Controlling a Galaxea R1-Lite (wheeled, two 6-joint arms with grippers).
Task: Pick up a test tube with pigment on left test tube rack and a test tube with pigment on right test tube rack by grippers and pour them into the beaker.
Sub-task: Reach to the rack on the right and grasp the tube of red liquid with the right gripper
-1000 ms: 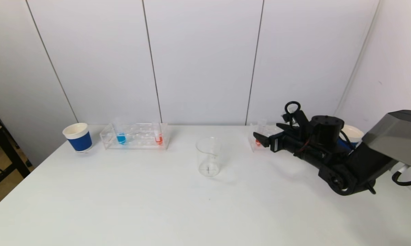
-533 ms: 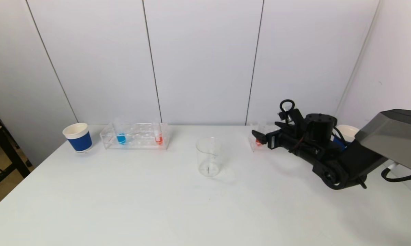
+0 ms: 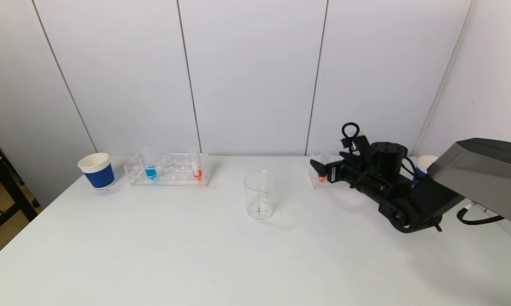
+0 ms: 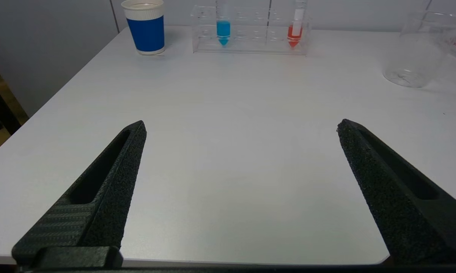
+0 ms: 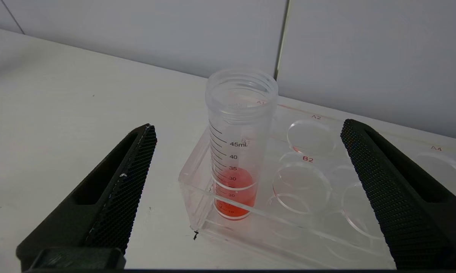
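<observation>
White bench (image 3: 153, 255). Far left, a blue paper cup (image 3: 97, 171) stands upright beside the left rack (image 3: 167, 169), a clear rack holding two upright tubes: a blue tube (image 3: 149, 166) toward its left end, a red tube (image 3: 196, 167) at its right end, long axes vertical, mouths up. Left pincer (image 4: 241, 127) hangs over the near left part of the bench, well apart from that rack, jaws spread wide, nothing between them. Beaker (image 3: 259, 194) stands upright mid-bench, mouth up, between the two racks; bare bench on either side of it. Right rack (image 5: 296, 197) sits to the right at the back. Its corner well holds a graduated tube with red liquid (image 5: 237, 151), upright, open mouth up, liquid in the lower part. Right pincer (image 3: 319, 167) is level with this tube, jaws wide open to either side, not touching it. Neighbouring wells hold nothing. A second blue cup (image 3: 423, 165) shows behind the right arm.
</observation>
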